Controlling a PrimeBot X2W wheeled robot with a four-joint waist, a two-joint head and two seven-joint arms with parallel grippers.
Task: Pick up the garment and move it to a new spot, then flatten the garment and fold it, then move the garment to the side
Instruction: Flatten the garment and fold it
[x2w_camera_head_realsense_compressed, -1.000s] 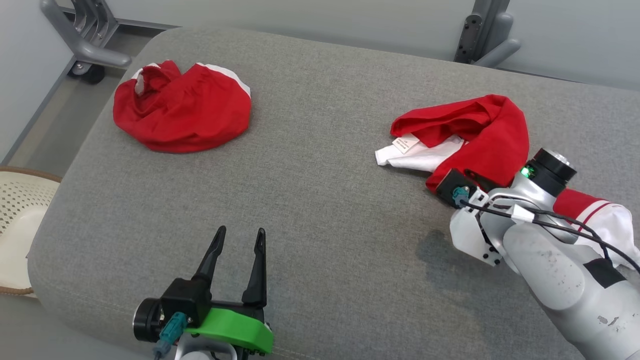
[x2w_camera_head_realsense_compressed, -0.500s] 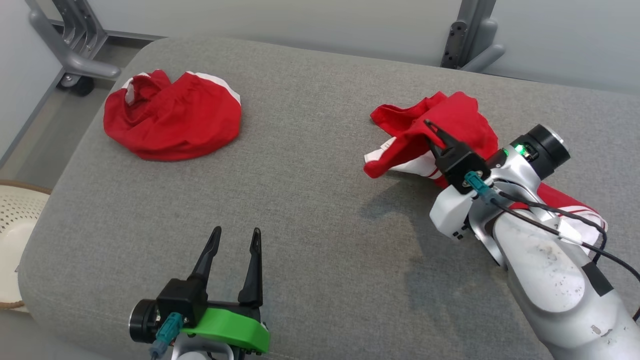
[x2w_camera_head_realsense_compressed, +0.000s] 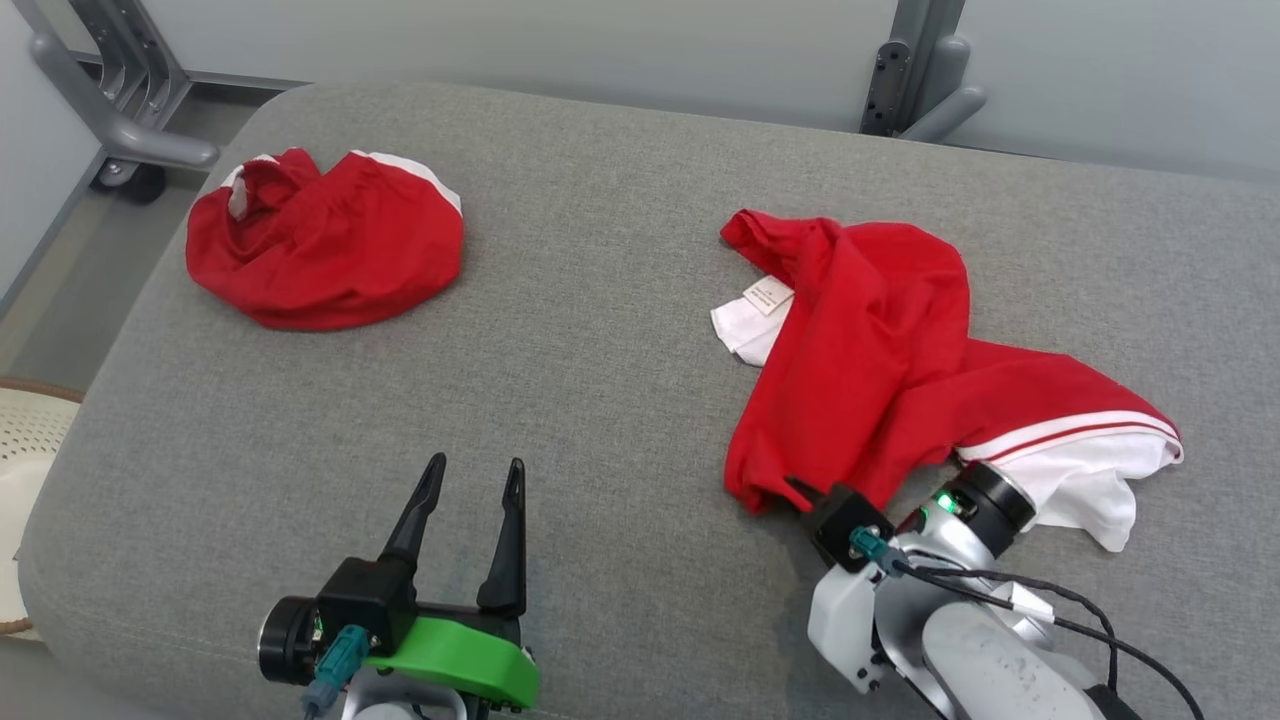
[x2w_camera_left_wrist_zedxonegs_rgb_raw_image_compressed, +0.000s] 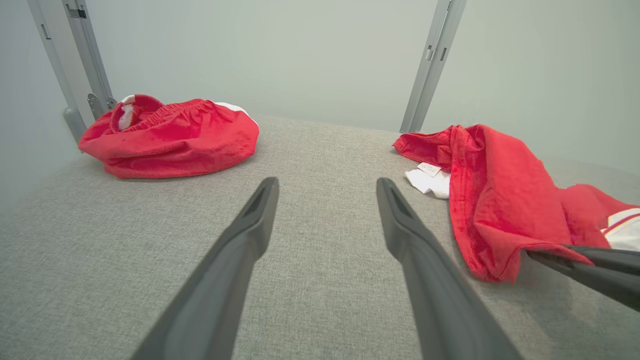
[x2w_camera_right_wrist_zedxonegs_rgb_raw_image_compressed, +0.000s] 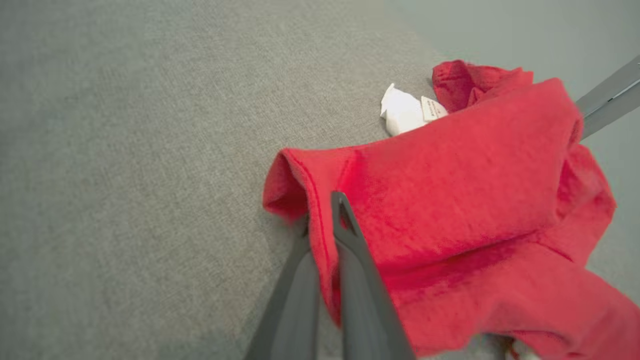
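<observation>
- Grey upholstered cushion (x2w_camera_head_realsense_compressed: 600, 400): the work surface, which carries two garments lying well apart.
- Red garment (x2w_camera_head_realsense_compressed: 880, 340): lies on the right half of the cushion, rumpled and partly spread. One red fold runs from the far edge towards the near side, and a broader part extends to the right.
- White trim (x2w_camera_head_realsense_compressed: 1075, 432): a band with a thin red stripe along the garment's right end, with white fabric bunched beneath it.
- Care label (x2w_camera_head_realsense_compressed: 768, 296) and white lining (x2w_camera_head_realsense_compressed: 738, 335): exposed at the garment's left edge, beside the far red corner.
- Right gripper (x2w_camera_right_wrist_zedxonegs_rgb_raw_image_compressed: 324, 225): its fingers are clenched on the hemmed near edge of the red garment. The cloth passes between them and drapes over one finger. In the head view this grip lies at the garment's nearest corner, just above the cushion.
- Left gripper (x2w_camera_head_realsense_compressed: 478, 463): released, its fingers parted with nothing between them. It sits over the near left part of the cushion, apart from both garments.
- Second red garment (x2w_camera_head_realsense_compressed: 320, 240): a crumpled heap with white edging at the far left of the cushion. A gathered elastic band shows in the left wrist view.
- Grey metal frame (x2w_camera_head_realsense_compressed: 905, 70): stands behind the cushion.
- Woven basket (x2w_camera_head_realsense_compressed: 25, 440): at the left edge, beside the cushion.
</observation>
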